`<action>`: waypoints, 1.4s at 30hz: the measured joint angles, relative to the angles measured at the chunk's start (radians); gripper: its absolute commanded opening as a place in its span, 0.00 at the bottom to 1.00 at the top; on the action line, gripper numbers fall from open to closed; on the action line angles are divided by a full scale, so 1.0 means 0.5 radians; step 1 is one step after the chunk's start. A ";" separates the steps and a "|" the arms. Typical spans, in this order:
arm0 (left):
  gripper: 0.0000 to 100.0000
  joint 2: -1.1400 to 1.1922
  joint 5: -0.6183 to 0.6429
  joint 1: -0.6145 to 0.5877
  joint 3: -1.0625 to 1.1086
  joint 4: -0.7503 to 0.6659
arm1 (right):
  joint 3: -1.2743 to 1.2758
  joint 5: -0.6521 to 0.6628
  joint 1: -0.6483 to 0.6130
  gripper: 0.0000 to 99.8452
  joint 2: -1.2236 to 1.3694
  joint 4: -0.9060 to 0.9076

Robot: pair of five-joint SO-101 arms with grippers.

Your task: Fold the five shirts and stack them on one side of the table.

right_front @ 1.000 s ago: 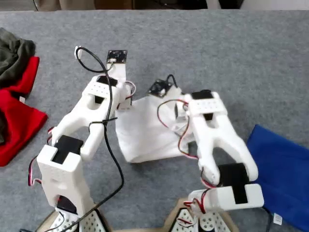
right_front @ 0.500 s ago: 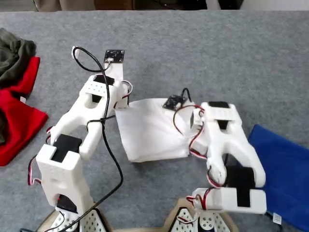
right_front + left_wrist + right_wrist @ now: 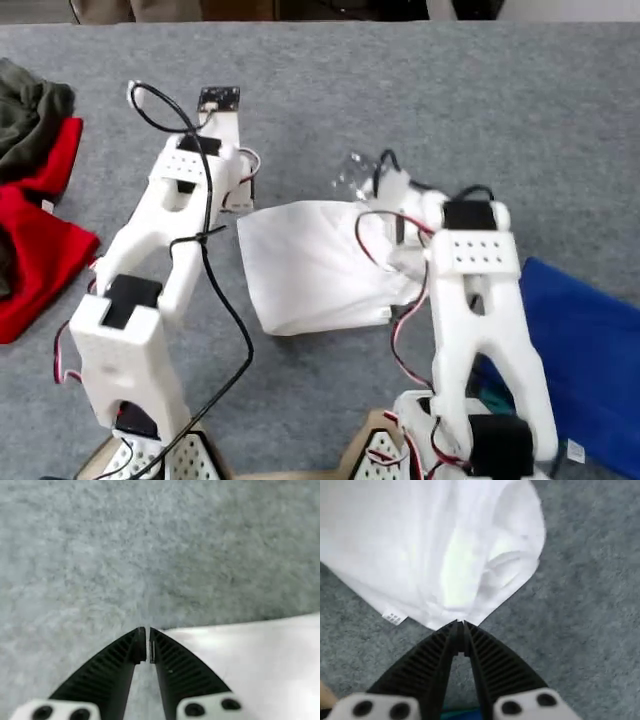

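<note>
- Table (image 3: 520,120): the white shirt (image 3: 310,265) lies mid-table toward the near edge, between the two arms.
- Right arm (image 3: 480,300): over the last second it swings off the shirt's middle toward the right edge and stretches out. The shirt's right side goes with it.
- Left arm (image 3: 160,240): shifts slightly toward the far left and stands by the shirt's far-left corner.
- Blue shirt (image 3: 590,350) at the near right corner, red shirt (image 3: 40,250) and dark shirt (image 3: 30,110) at the left edge: unmoved.
- Right gripper (image 3: 460,627): jaws pressed together, with creases converging on the tips. It reads as pinching the shirt's corner.
- Left gripper (image 3: 146,636): jaws pressed together just beside the shirt's corner. I cannot tell whether cloth is caught.
- Judgement: this is a tensioning step within the first fold, with a stack already begun.
</note>
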 measured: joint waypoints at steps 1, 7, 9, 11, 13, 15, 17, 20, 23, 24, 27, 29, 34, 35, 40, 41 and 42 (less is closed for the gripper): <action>0.03 -0.058 0.000 0.006 -0.015 0.077 | -0.068 -0.021 -0.031 0.01 0.052 0.000; 0.03 -0.592 0.003 0.187 0.147 0.347 | -0.399 -0.114 -0.221 0.01 0.338 0.000; 0.03 -0.807 0.003 0.325 0.371 0.338 | -0.473 -0.123 -0.270 0.01 0.402 0.000; 0.03 -1.028 0.015 0.457 0.654 0.264 | -0.528 -0.123 -0.307 0.01 0.457 0.000; 0.03 -1.246 0.049 0.503 0.954 0.147 | -0.568 -0.123 -0.319 0.01 0.528 0.000; 0.03 -1.405 0.055 0.516 1.206 0.021 | -0.598 -0.123 -0.322 0.01 0.601 0.000; 0.03 -1.467 0.055 0.534 1.390 -0.095 | -0.626 -0.120 -0.331 0.01 0.666 0.003; 0.03 -1.485 0.058 0.531 1.550 -0.261 | -0.669 -0.117 -0.381 0.01 0.730 0.003; 0.03 -1.430 0.061 0.549 1.608 -0.353 | -0.715 -0.120 -0.408 0.01 0.789 0.003; 0.03 -1.402 0.061 0.559 1.614 -0.371 | -0.727 -0.120 -0.408 0.01 0.819 0.003; 0.03 -1.283 0.064 0.562 1.608 -0.393 | -0.733 -0.120 -0.408 0.01 0.942 -0.031; 0.03 -1.234 0.101 0.562 1.608 -0.393 | -0.733 -0.120 -0.408 0.01 1.028 -0.071; 0.03 -1.209 0.196 0.577 1.620 -0.381 | -0.859 -0.157 -0.390 0.01 1.212 -0.135; 0.03 -1.215 0.227 0.528 1.620 -0.381 | -0.884 -0.157 -0.374 0.01 1.240 -0.144; 0.03 -1.344 0.279 0.123 1.651 -0.381 | -0.902 -0.157 -0.310 0.01 1.316 -0.150; 0.03 -1.378 0.279 0.086 1.669 -0.381 | -0.905 -0.157 -0.301 0.01 1.332 -0.150; 0.03 -1.409 0.279 0.071 1.688 -0.381 | -0.908 -0.157 -0.282 0.01 1.356 -0.157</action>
